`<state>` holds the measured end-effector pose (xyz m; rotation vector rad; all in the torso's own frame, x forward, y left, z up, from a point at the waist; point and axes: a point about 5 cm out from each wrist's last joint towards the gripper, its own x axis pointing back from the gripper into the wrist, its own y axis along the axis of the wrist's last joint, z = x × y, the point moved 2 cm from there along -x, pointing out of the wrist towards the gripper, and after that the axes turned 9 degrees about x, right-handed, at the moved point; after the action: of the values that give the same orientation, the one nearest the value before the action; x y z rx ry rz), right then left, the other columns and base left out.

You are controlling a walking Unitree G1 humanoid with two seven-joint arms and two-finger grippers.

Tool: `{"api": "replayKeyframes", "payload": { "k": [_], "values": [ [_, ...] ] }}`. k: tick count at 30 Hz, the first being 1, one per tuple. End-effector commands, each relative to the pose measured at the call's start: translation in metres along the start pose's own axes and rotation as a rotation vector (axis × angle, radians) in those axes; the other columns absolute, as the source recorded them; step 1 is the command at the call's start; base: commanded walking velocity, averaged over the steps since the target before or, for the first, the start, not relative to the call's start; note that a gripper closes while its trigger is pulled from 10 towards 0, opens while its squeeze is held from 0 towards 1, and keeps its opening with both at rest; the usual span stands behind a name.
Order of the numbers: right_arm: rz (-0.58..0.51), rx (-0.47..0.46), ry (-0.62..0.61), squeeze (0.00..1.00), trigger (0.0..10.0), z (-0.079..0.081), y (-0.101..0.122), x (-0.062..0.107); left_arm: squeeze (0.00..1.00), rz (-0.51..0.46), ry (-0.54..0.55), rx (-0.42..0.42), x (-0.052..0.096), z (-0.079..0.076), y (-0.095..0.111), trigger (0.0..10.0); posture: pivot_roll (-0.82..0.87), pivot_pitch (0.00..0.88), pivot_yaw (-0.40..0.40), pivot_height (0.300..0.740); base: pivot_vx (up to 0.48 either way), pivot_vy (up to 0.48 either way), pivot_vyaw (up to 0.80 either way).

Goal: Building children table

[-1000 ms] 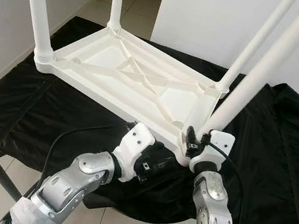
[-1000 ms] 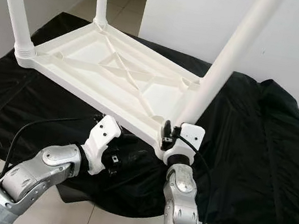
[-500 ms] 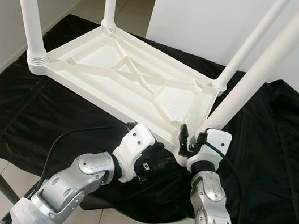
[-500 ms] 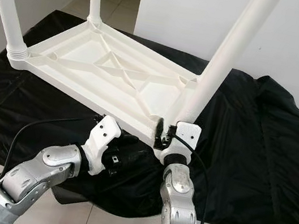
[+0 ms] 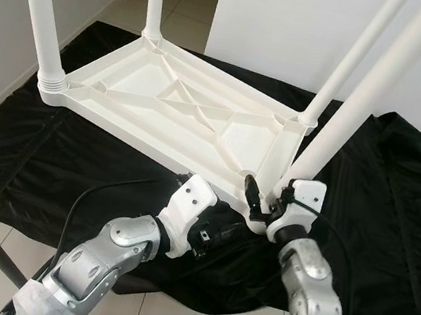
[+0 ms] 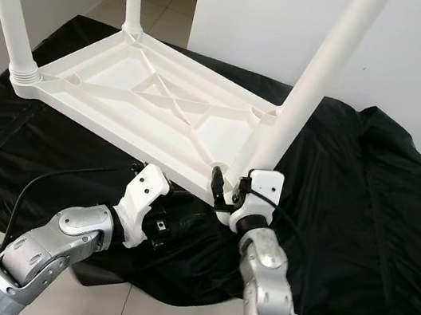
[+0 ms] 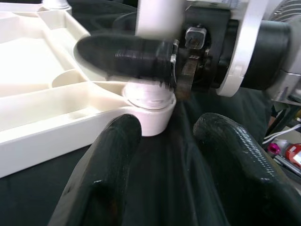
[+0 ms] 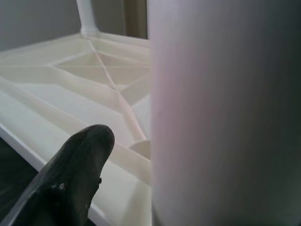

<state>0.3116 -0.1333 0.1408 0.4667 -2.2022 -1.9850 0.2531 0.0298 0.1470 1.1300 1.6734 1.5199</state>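
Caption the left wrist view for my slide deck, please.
Right gripper is open around the white leg at its corner socket; left gripper waits open.

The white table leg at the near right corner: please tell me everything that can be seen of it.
The near right leg is a smooth, round white tube, plastic by its look. It rises at a slant from the corner socket of the upside-down white table top, which lies on a black cloth. Its foot sits in the socket, with a ribbed collar visible just above it. The right gripper is open around the leg near its base, one black finger standing away from it. The left gripper hovers open nearby, not touching.

Head stereo downward; wrist close-ups
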Motion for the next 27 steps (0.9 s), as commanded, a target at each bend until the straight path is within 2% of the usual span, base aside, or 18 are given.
{"api": "replayKeyframes", "payload": {
  "k": [1, 4, 13, 17, 18, 19, 21, 27],
  "values": [
    [0.004, 0.037, 0.162, 0.0, 10.0, -0.001, -0.001, -0.003, 0.0, 0.028, -0.069, 0.006, -0.004, -0.008, -0.005, 10.0, 0.05, 0.026, -0.118, 0.74, 0.0, 0.0, 0.0],
    [0.013, 0.08, 0.259, 0.0, 10.0, -0.005, -0.002, -0.002, 0.0, 0.031, -0.066, 0.001, -0.002, -0.007, -0.005, 10.0, 0.05, 0.021, -0.119, 0.74, 0.0, 0.0, 0.0],
    [0.027, 0.091, 0.342, 0.0, 10.0, -0.009, -0.007, -0.002, 0.0, 0.032, -0.053, -0.005, 0.0, -0.004, -0.005, 10.0, 0.07, 0.01, -0.122, 0.74, 0.0, 0.0, 0.0],
    [0.027, 0.091, 0.342, 0.0, 10.0, -0.009, -0.007, -0.002, 0.0, 0.032, -0.053, -0.005, 0.0, -0.004, -0.005, 10.0, 0.07, 0.01, -0.122, 0.74, 0.0, 0.0, 0.0],
    [0.033, 0.09, 0.35, 0.0, 5.3, -0.01, -0.009, -0.002, 0.0, 0.032, -0.053, -0.004, 0.001, -0.004, -0.005, 10.0, 0.07, 0.009, -0.121, 0.74, 0.0, 0.0, 0.0],
    [0.04, 0.085, 0.364, 0.0, 0.3, -0.011, -0.012, -0.002, 0.0, 0.032, -0.052, -0.005, 0.001, -0.004, -0.005, 10.0, 0.07, 0.006, -0.121, 0.74, 0.0, 0.0, 0.0],
    [0.044, 0.083, 0.376, 0.0, 0.0, -0.011, -0.014, -0.002, 0.0, 0.032, -0.051, -0.005, 0.001, -0.004, -0.005, 10.0, 0.07, 0.006, -0.119, 0.74, 0.0, 0.0, 0.0],
    [0.058, 0.069, 0.39, 0.0, 0.0, -0.014, -0.019, -0.001, 0.0, 0.037, -0.051, -0.004, 0.002, -0.004, -0.006, 10.0, 0.07, 0.007, -0.119, 0.74, 0.0, 0.0, 0.0]
  ]
}}
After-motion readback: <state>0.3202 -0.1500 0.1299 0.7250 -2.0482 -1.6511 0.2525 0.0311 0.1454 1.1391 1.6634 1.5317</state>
